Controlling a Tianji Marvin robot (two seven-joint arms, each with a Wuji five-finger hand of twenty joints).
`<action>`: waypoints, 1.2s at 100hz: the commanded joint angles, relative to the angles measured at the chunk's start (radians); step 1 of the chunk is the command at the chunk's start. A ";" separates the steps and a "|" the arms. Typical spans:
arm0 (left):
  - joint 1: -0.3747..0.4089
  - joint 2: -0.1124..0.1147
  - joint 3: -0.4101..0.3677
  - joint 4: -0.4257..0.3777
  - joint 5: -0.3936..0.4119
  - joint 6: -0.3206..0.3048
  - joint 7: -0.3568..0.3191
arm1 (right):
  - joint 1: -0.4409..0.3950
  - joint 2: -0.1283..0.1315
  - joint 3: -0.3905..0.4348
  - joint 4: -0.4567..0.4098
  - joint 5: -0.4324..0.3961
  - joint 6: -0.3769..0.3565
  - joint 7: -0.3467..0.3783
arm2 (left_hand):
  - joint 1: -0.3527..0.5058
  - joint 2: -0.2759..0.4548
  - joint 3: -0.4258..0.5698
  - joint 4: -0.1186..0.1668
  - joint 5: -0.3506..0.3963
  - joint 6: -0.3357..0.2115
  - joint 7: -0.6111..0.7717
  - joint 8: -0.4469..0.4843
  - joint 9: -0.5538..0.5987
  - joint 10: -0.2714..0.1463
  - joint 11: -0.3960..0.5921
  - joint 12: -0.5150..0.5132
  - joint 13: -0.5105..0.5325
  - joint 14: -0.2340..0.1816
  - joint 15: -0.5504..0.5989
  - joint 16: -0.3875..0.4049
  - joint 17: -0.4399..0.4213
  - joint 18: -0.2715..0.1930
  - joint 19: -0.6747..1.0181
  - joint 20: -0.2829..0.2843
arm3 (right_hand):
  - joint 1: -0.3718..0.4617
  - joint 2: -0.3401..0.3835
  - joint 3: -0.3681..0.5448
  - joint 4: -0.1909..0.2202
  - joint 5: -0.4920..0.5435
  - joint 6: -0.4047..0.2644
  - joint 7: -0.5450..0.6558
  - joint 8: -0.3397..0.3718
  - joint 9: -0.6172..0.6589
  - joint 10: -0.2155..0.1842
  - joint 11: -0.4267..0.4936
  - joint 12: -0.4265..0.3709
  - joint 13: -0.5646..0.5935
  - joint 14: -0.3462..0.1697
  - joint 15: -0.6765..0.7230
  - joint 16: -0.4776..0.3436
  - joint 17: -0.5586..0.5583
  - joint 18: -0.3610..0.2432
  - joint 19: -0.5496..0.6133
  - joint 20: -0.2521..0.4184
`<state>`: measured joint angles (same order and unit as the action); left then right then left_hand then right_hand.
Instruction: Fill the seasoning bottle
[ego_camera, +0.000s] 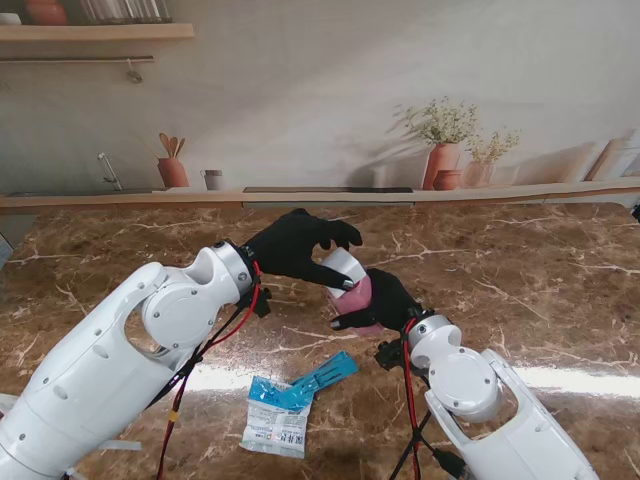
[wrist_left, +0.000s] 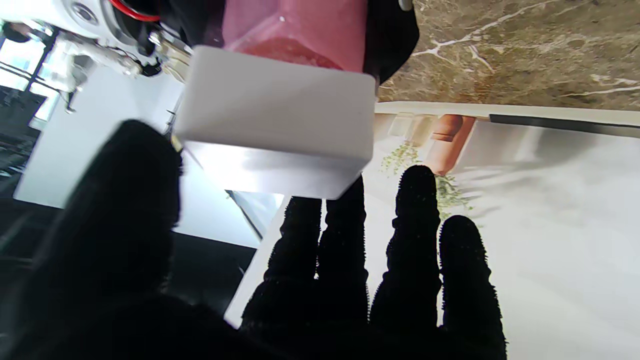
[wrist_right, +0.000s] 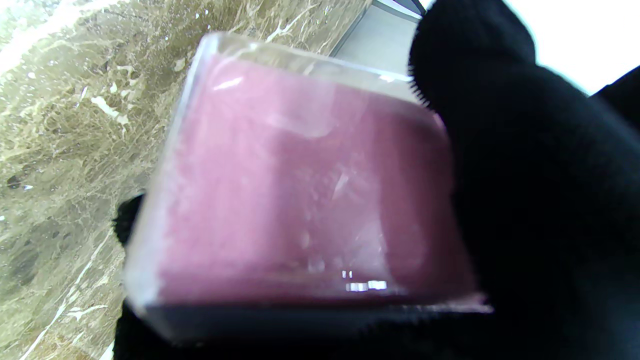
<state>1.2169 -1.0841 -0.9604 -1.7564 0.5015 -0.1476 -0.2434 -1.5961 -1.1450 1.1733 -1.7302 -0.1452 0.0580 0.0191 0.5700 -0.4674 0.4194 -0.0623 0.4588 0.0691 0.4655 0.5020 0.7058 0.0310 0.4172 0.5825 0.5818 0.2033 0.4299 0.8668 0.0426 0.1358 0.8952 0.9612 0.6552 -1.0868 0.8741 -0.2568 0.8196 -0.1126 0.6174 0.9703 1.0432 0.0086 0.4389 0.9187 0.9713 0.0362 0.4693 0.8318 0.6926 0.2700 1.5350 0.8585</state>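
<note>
A: Packet (ego_camera: 283, 412) lying nearest to me on the marble desk (ego_camera: 540, 270), torn, with its blue strip splayed out. I am guessing it is lying there spent, the refill already out of it.

B: And farther on?

A: The right hand (ego_camera: 385, 298) is clasping the seasoning bottle (ego_camera: 358, 295), fingers wrapped tight round its clear walls; pink grains are showing through, nearly to the top. It is holding the bottle off the desk and tilted, probably so the other hand can reach the mouth.

B: The other hand?

A: The left hand (ego_camera: 295, 245) is letting go of the white lid (ego_camera: 343, 268), thumb and fingers opening, leaving it on the bottle's top. Whether it is seated, I cannot tell. The backdrop's potted plants (ego_camera: 455, 145) are standing beyond.
</note>
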 joint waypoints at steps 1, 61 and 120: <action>-0.006 0.005 0.001 0.001 0.011 -0.016 -0.010 | 0.000 -0.005 0.001 -0.004 0.007 0.001 0.012 | -0.027 -0.056 0.215 -0.010 0.007 -0.046 -0.015 -0.020 0.035 -0.063 0.006 -0.005 -0.046 -0.046 -0.036 -0.031 -0.040 -0.037 -0.024 -0.017 | 0.211 0.416 0.392 -0.010 0.275 -0.141 0.251 0.039 0.127 -0.079 0.209 0.039 0.185 -0.151 0.838 0.077 0.022 -0.174 0.093 0.028; -0.071 0.047 0.005 0.027 -0.173 -0.106 -0.229 | -0.005 -0.012 0.013 -0.006 0.048 0.016 0.001 | -0.053 -0.115 0.147 -0.045 -0.212 -0.119 -0.216 -0.202 -0.469 -0.043 -0.208 -0.350 -0.396 -0.083 -0.257 -0.302 -0.149 -0.093 -0.592 0.058 | 0.211 0.417 0.393 -0.010 0.274 -0.139 0.250 0.040 0.129 -0.079 0.210 0.040 0.183 -0.153 0.840 0.079 0.020 -0.173 0.095 0.030; -0.085 -0.001 0.078 -0.089 -0.028 0.331 -0.094 | -0.010 -0.023 0.014 -0.027 0.100 0.061 -0.019 | -0.047 0.203 -0.429 0.040 0.033 0.072 -0.172 -0.073 -0.044 0.086 -0.047 -0.037 -0.042 0.078 -0.004 0.001 -0.049 0.077 -0.005 0.134 | 0.212 0.416 0.393 -0.010 0.276 -0.136 0.248 0.041 0.129 -0.075 0.213 0.041 0.189 -0.152 0.845 0.079 0.028 -0.172 0.099 0.031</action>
<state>1.1500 -1.0807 -0.8872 -1.8273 0.4835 0.1713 -0.3088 -1.5989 -1.1624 1.1866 -1.7363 -0.0477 0.1136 -0.0097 0.5417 -0.3013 0.0270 -0.0634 0.4930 0.1480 0.2952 0.4186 0.6080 0.1302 0.3275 0.5124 0.5113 0.2525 0.3941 0.8455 -0.0070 0.1961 0.8447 1.0923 0.6552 -1.0908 0.8803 -0.2568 0.8215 -0.1081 0.6174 0.9703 1.0441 0.0118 0.4447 0.9210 0.9713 0.0363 0.4809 0.8444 0.6934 0.2701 1.5352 0.8585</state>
